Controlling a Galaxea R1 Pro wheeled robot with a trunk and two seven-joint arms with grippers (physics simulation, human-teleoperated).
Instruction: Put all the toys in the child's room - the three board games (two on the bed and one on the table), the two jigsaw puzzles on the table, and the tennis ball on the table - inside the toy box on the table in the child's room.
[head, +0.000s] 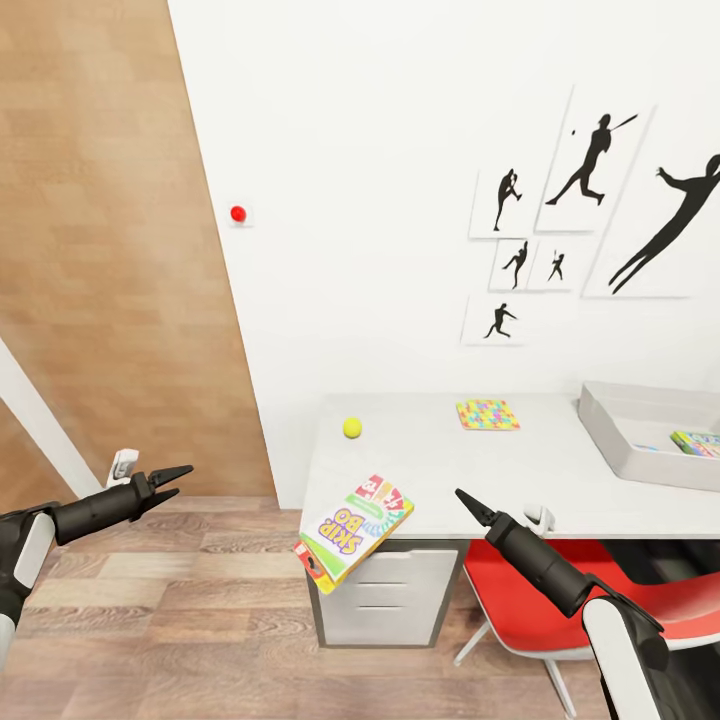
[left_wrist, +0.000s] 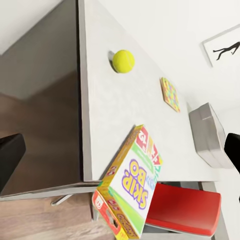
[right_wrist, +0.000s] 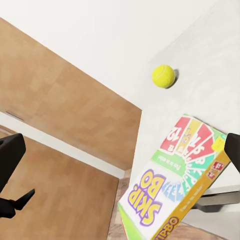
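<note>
The table (head: 560, 470) stands against the white wall. On it are a yellow tennis ball (head: 352, 428) (left_wrist: 123, 61) (right_wrist: 163, 76) and one jigsaw puzzle (head: 488, 414) (left_wrist: 170, 94). The toy box (head: 625, 425) (left_wrist: 207, 134) sits at the table's right end with a colourful flat box (head: 697, 443) inside. A yellow-edged Skip-Bo board game (head: 355, 530) (left_wrist: 131, 187) (right_wrist: 172, 185) tilts over the table's front left corner, more than half off it. My left gripper (head: 180, 478) is open and empty, left of the table. My right gripper (head: 468, 500) is open, just right of the game, not touching it.
A red chair (head: 560, 590) (left_wrist: 182, 210) is tucked under the table beside a grey drawer unit (head: 385, 600). Baseball silhouette pictures (head: 590, 165) hang on the wall. Wood-plank floor (head: 180, 620) lies left of and in front of the table.
</note>
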